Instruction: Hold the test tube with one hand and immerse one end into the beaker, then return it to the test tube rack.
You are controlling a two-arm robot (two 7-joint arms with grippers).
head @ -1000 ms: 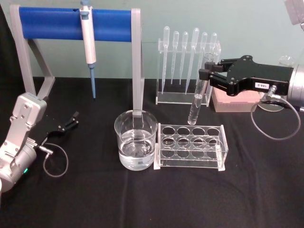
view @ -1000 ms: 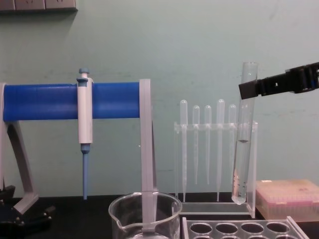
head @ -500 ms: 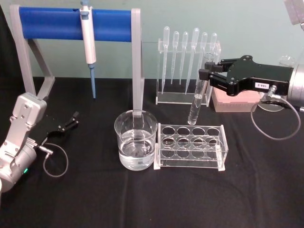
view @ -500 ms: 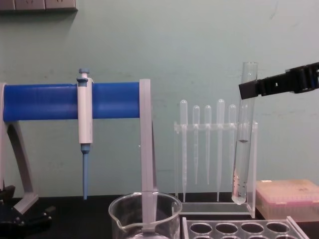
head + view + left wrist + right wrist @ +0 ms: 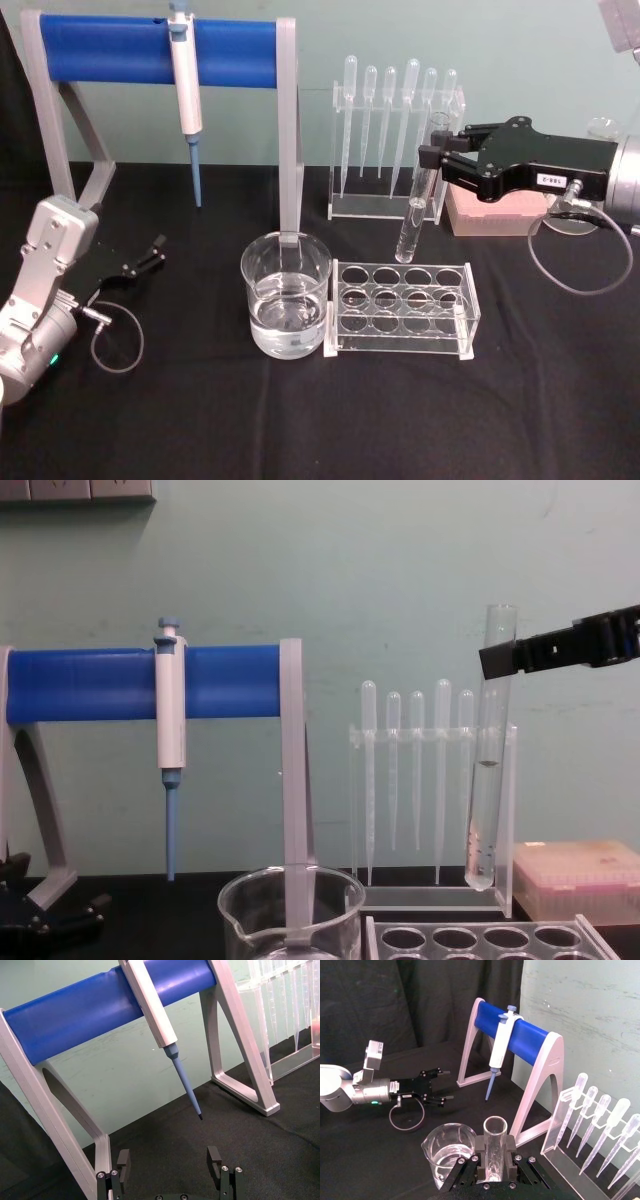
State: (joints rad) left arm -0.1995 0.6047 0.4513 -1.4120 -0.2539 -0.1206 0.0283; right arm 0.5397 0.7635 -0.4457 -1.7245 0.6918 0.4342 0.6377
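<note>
Table (image 5: 200, 420): black cloth.
Stand (image 5: 110, 50): blue bar at the back left corner, pipettor (image 5: 185, 90) hanging from it.
Rack (image 5: 400, 340): clear, right of the table's centre.
Beaker (image 5: 286, 300): touching the rack's left side, partly filled with clear liquid.
Right gripper (image 5: 436, 152): raised near the back right, clamped on the tube's upper part.
Left gripper (image 5: 157, 251): low by the left edge, fingers spread wide.
Tube (image 5: 418, 200): in the air, slightly tilted, lower end above the rack's back edge.

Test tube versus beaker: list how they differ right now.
The test tube is long and narrow; the beaker is wide and squat. The test tube hangs in the air, clamped near its rim by the right gripper; the beaker stands on the black table. Both are clear glass.
</note>
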